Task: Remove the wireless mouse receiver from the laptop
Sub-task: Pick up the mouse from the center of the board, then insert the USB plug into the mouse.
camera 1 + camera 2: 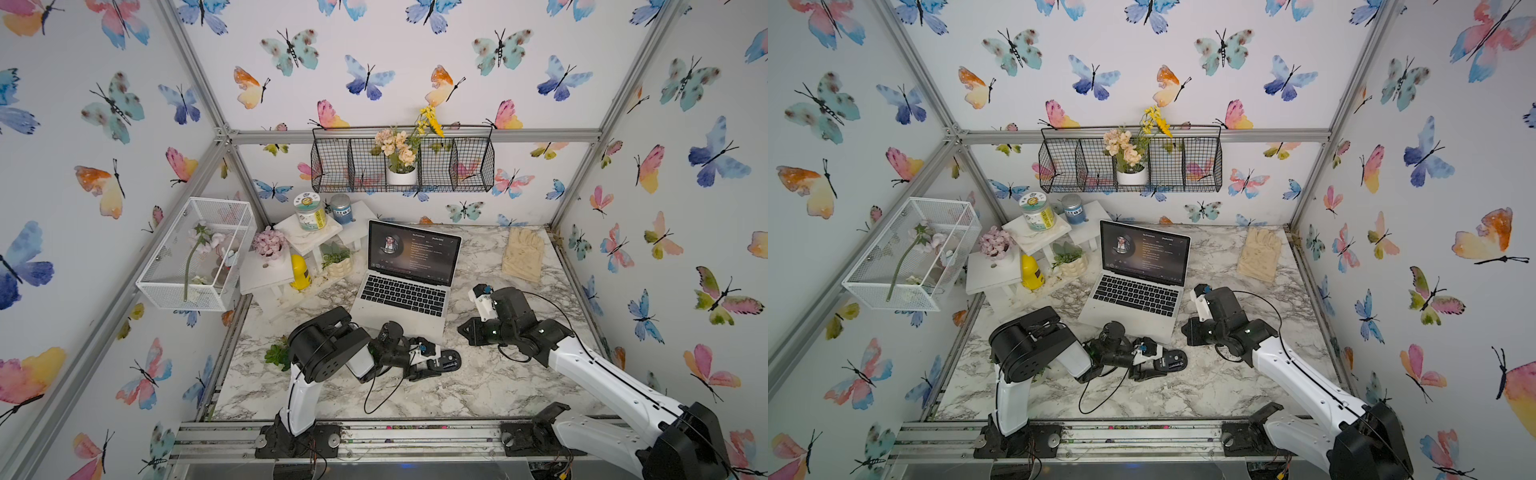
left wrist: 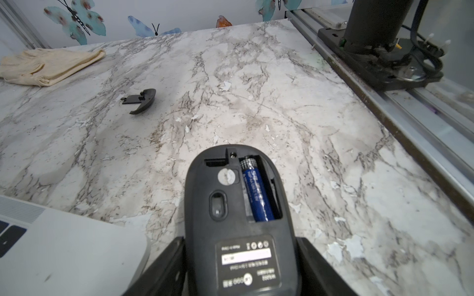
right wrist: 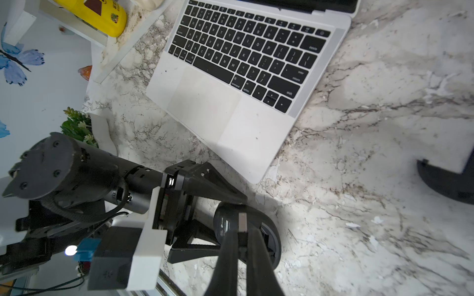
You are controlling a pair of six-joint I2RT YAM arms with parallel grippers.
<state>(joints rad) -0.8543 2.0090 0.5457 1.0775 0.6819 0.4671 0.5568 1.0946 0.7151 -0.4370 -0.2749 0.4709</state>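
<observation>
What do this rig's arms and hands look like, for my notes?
Both arms match: the left arm and the right arm have white shell links, black joint housings and a thin black cable looping outside. The left hand and the right hand are black with tapered fingers, each beside a white camera bracket.

Receiver (image 3: pixel 242 222) in right hand (image 3: pixel 242 237), clear of open silver laptop (image 3: pixel 230 123)

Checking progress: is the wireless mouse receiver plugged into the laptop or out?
Out: the receiver sits pinched in the right gripper, apart from the laptop.
</observation>
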